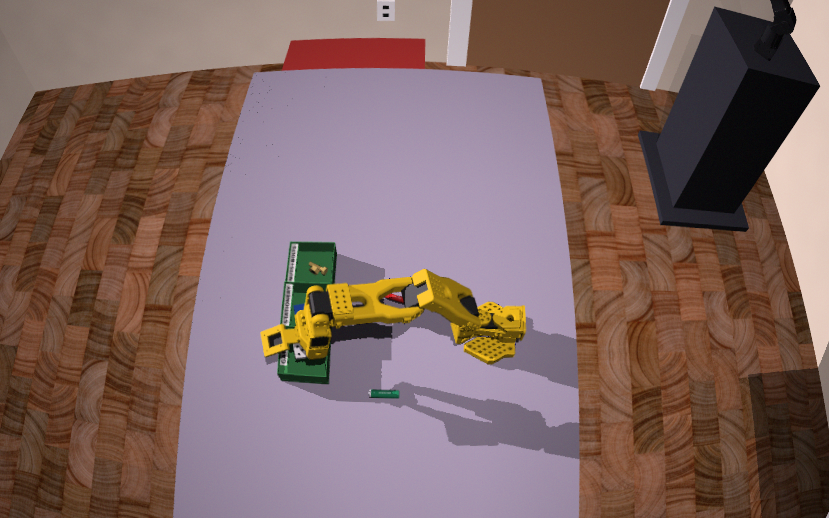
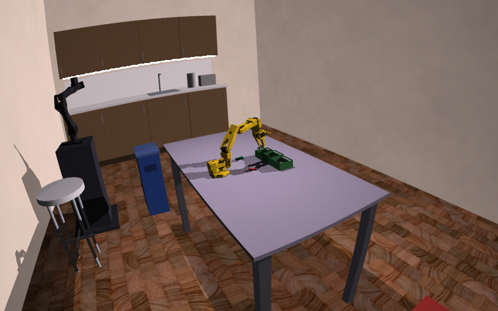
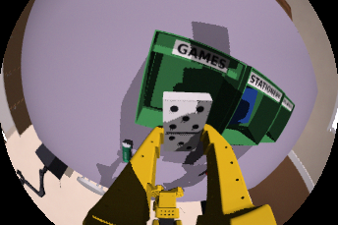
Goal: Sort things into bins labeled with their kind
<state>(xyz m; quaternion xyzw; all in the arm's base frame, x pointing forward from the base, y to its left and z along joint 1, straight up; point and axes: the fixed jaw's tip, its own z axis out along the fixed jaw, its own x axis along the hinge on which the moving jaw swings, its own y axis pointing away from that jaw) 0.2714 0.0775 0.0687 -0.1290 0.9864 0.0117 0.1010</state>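
My gripper (image 3: 184,132) (image 2: 261,146) is shut on a white domino (image 3: 186,111) with black dots, held above the GAMES bin (image 3: 145,96) (image 1: 304,375). The STATIONERY bin (image 3: 241,137) beside it holds a blue thing (image 3: 247,105) (image 1: 299,308), partly hidden by the arm in the top view. The far bin (image 1: 313,247) (image 2: 282,166), whose small label seems to read NUTS+BOLTS, holds a brass-coloured thing (image 1: 318,268). A green battery (image 1: 384,393) (image 2: 239,158) (image 3: 127,152) lies on the table. A red thing (image 1: 394,297) (image 2: 252,169) lies partly under the arm in the top view.
The three green bins stand in a touching row on the lilac table (image 1: 404,167) (image 2: 301,200). The arm reaches across the table from its base (image 1: 501,324) (image 2: 217,169). A stool (image 2: 61,191) and a blue floor bin (image 2: 154,185) stand off the table.
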